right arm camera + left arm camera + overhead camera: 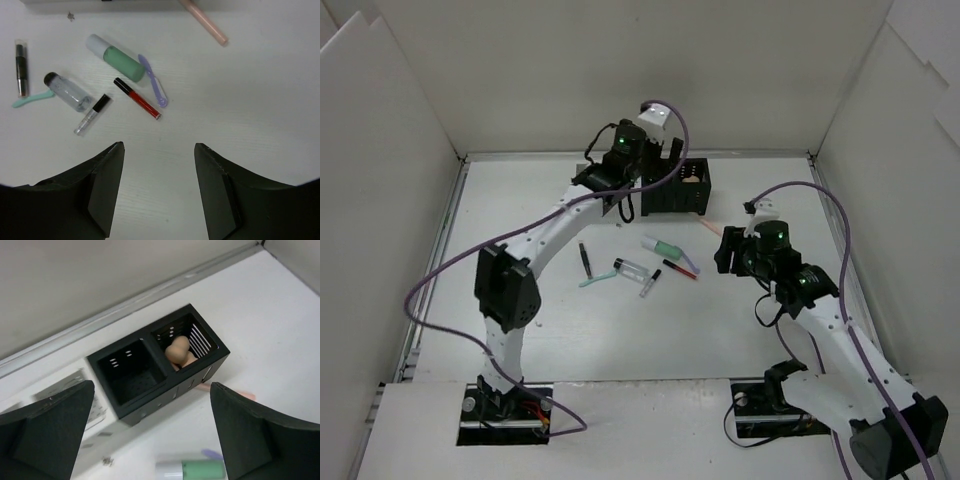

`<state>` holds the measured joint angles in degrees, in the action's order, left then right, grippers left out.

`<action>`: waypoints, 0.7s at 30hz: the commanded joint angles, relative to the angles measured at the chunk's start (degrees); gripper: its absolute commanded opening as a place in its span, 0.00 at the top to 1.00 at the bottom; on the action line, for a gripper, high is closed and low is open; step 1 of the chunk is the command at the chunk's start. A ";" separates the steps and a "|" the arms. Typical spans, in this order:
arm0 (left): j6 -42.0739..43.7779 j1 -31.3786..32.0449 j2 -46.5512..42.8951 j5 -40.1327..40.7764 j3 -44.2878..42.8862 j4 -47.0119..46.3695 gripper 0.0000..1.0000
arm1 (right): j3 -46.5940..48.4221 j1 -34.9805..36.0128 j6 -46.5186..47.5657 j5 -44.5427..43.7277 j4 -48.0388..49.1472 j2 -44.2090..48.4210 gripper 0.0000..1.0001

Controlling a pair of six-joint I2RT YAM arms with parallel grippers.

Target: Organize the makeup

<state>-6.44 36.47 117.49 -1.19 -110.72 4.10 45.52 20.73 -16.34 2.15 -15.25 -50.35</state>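
Observation:
The makeup lies loose on the white table: a mint-green tube (117, 57), a purple stick (152, 80), a red stick (137, 98), a clear vial with a black cap (67, 91), a thin clear tube with a black cap (92, 114), a black stick (21, 70), a mint stick (32, 100) and a pink stick (205, 22). Peach sponges (179, 352) sit in the right compartment of the black box (150, 405). My left gripper (152, 440) is open and empty above the table in front of that box. My right gripper (159, 147) is open and empty, short of the red stick.
The black box's left compartment (131, 375) is empty. A white slotted box (92, 412) stands left of it. White walls enclose the table on three sides (400, 200). In the top view the black box (675, 185) stands at the back centre.

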 commanded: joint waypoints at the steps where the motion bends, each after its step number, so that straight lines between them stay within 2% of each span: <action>1: -5.07 -3.06 -17.43 5.58 -1.96 10.37 0.01 | 4.14 0.45 2.54 2.15 2.68 -6.41 0.45; 3: -7.26 -5.17 -21.58 6.20 0.31 20.19 0.01 | 5.28 0.63 2.89 1.46 3.20 -8.71 0.45; 8: -10.52 -11.14 -36.70 8.66 10.66 33.76 0.01 | 8.00 0.80 3.50 -1.71 4.78 -17.30 0.45; 13: -9.47 -19.66 -49.43 9.02 20.70 37.21 0.01 | 10.73 0.54 3.42 0.04 6.01 -28.72 0.48; 16: -7.63 -22.49 -54.45 7.17 25.89 37.39 0.00 | 11.43 0.45 2.46 1.98 8.12 -34.61 0.52; 18: -7.89 -22.49 -56.57 9.97 30.96 34.76 0.01 | 11.87 0.45 2.01 2.68 9.35 -37.27 0.54; 21: -9.64 -25.91 -58.96 4.38 36.42 31.95 0.00 | 12.93 0.80 1.66 3.73 9.62 -41.40 0.55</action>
<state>-15.20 12.80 59.90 6.79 -76.86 39.64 55.13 21.10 -13.87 4.29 -8.56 -90.72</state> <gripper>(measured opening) 0.996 0.454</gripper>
